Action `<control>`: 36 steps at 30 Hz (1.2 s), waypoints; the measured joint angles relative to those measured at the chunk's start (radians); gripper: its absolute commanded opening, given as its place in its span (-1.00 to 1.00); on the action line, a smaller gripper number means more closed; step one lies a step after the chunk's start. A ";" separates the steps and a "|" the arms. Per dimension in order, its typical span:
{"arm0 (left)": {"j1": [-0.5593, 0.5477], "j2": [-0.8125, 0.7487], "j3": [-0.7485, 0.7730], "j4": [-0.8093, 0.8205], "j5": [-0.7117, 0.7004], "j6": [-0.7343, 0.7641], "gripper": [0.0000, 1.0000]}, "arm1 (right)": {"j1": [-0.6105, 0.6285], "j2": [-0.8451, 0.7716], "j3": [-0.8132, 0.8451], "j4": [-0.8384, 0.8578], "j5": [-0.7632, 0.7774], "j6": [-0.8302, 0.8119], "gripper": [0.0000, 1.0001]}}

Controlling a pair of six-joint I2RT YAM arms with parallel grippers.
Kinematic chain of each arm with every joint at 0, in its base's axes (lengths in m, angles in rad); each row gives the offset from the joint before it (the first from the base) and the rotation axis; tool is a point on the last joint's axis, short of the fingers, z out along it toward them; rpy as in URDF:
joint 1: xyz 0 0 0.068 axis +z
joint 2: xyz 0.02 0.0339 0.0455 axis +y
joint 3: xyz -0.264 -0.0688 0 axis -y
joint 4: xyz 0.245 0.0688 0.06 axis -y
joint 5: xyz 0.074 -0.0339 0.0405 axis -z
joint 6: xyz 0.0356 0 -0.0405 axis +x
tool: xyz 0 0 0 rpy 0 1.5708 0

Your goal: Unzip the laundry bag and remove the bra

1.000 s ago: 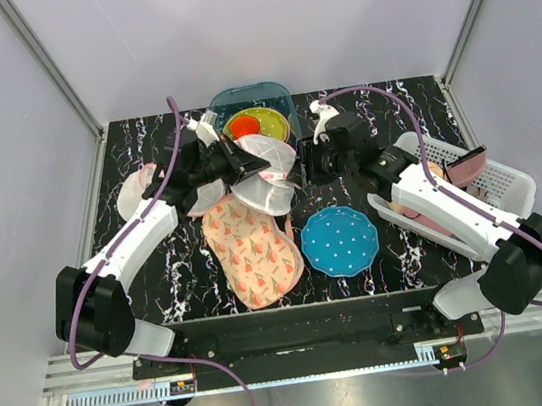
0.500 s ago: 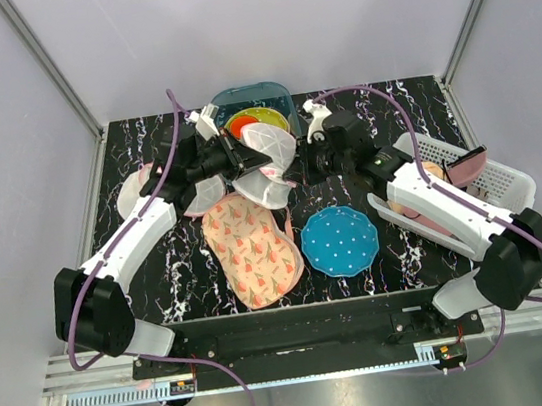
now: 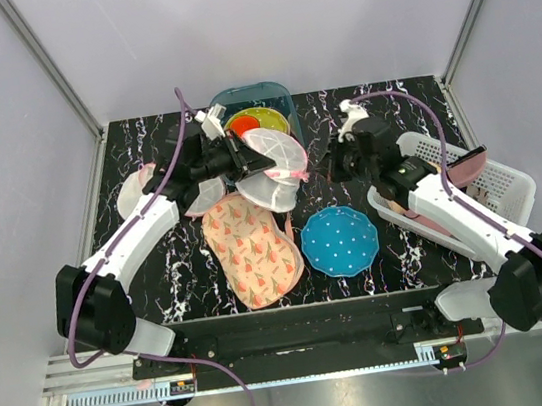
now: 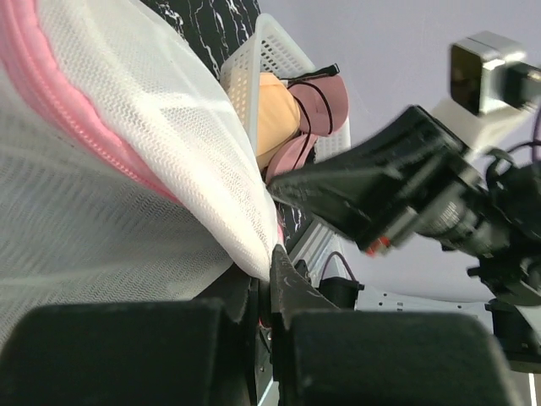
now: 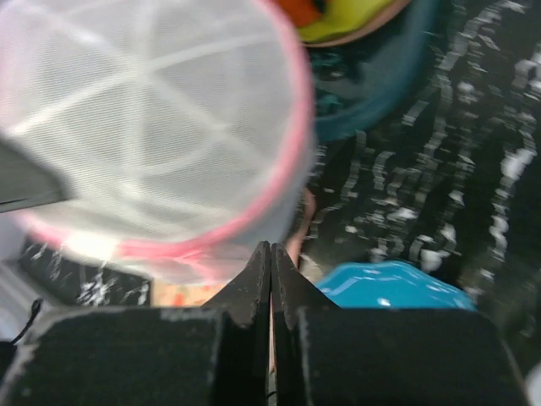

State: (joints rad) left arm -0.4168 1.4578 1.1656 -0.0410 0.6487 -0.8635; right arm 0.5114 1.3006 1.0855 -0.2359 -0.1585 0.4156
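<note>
My left gripper (image 3: 245,161) holds the laundry bag (image 3: 274,170), a white mesh pouch with pink zip trim, lifted above the table's middle. In the left wrist view the mesh (image 4: 127,169) runs down into the left gripper (image 4: 272,254), whose jaws are shut on the bag's edge. My right gripper (image 3: 329,164) hangs just right of the bag, apart from it. Its jaws are pressed together in the right wrist view, and the right gripper (image 5: 270,247) has nothing visible between them. The bag (image 5: 152,127) fills that view's upper left. The bra is hidden.
A pink floral fabric piece (image 3: 253,251) and a blue dotted round mat (image 3: 339,240) lie in front of the bag. A teal container (image 3: 252,100) with a yellow dish stands behind it. A white basket (image 3: 485,183) with peach and pink cloth sits at the right.
My right gripper has shut and drawn back to the right, away from the bag. My left gripper has kept its hold and tilted the bag a little.
</note>
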 measured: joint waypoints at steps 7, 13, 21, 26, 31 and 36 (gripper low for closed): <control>0.007 0.000 0.034 -0.032 0.035 0.019 -1.00 | -0.095 -0.008 -0.063 -0.077 0.033 -0.003 -0.44; 0.008 0.000 0.059 -0.037 0.064 0.045 -1.00 | -0.097 0.004 -0.043 -0.097 0.016 -0.001 0.57; 0.008 0.000 0.093 -0.064 0.127 0.094 -1.00 | -0.224 0.107 0.005 -0.013 -0.162 0.118 0.79; 0.008 0.000 0.093 -0.083 0.155 0.114 -1.00 | -0.241 0.164 0.005 0.076 -0.285 0.217 0.84; 0.015 0.000 0.103 -0.079 0.176 0.127 -1.00 | -0.249 0.167 -0.003 0.129 -0.327 0.261 0.85; 0.014 0.008 0.113 -0.076 0.198 0.134 -1.00 | -0.251 0.166 -0.048 0.189 -0.369 0.299 0.85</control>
State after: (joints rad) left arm -0.4030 1.4662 1.2789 -0.1169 0.8471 -0.7300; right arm 0.2600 1.4670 1.0374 -0.0471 -0.5270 0.7147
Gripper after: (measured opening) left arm 0.027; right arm 0.919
